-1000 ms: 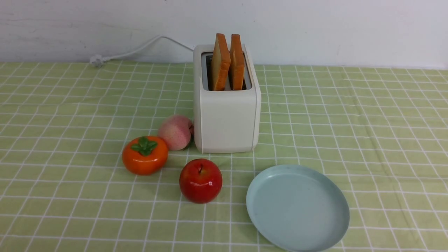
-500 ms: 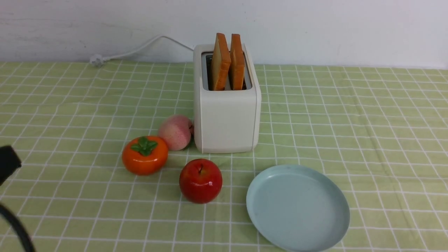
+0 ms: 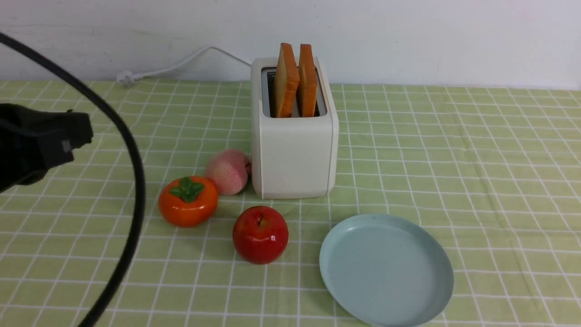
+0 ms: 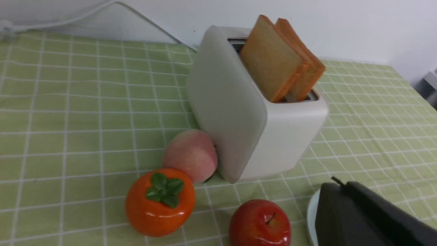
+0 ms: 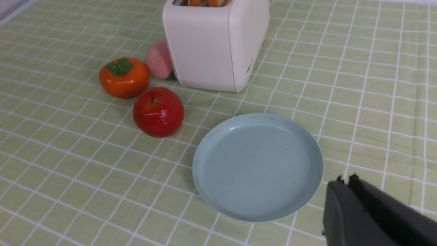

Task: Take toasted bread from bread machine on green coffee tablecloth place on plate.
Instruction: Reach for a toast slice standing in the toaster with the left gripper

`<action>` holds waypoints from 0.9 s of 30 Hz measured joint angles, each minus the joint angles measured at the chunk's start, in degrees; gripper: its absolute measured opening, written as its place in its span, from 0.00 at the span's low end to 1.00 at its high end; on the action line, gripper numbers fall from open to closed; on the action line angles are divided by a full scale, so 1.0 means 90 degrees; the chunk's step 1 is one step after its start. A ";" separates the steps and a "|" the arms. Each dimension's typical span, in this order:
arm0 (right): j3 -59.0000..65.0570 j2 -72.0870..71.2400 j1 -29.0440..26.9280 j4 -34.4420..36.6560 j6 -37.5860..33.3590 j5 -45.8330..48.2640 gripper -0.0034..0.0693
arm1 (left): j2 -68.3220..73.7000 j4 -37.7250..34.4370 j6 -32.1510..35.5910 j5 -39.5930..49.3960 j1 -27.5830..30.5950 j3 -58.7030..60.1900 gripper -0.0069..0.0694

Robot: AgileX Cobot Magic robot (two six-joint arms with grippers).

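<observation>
Two slices of toasted bread (image 3: 286, 81) (image 3: 307, 81) stand upright in the slots of the cream-white bread machine (image 3: 295, 150) on the green coffee tablecloth (image 3: 454, 159). The pale blue-green plate (image 3: 386, 270) lies bare in front of it, to the right. In the left wrist view, my left gripper (image 4: 341, 184) is shut on nothing, well short of the bread machine (image 4: 259, 136) and the toasted bread (image 4: 273, 73). In the right wrist view, my right gripper (image 5: 344, 179) is shut and empty beside the plate (image 5: 257, 167). The left arm's black body (image 3: 41, 141) shows at the left edge.
A red apple (image 3: 260, 234), an orange persimmon (image 3: 187, 201) and a pink peach (image 3: 228, 171) sit to the front left of the bread machine. Its white power cord (image 3: 181, 63) runs along the back wall. A black cable (image 3: 131, 181) arcs across the left side.
My left arm has come into the front view from the left edge and risen, with its cable now arcing across. The toast, plate and fruit have not moved.
</observation>
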 joint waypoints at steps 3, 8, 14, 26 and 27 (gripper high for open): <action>-0.0314 0.0409 0.0219 -0.0049 -0.0014 0.0048 0.06 | 0.0252 -0.0142 0.0383 -0.0215 -0.0640 -0.0030 0.07; -0.0696 0.1092 0.0751 -0.0100 -0.0025 0.0126 0.07 | 0.0702 -0.0049 0.0601 -0.1276 -0.1923 -0.0030 0.07; -0.1325 0.2052 0.1231 -0.0252 -0.0048 0.0119 0.07 | 0.1729 0.0156 0.1256 -0.3686 -0.3596 -0.0037 0.07; -0.1590 0.1755 0.1251 -0.0260 -0.0048 0.0097 0.07 | 0.4140 -0.0116 0.1338 -0.5817 -0.3809 -0.1077 0.36; -0.1590 0.1745 0.1251 -0.0260 -0.0048 0.0152 0.07 | 0.4270 -0.0177 0.1338 -0.5817 -0.3794 -0.1192 0.40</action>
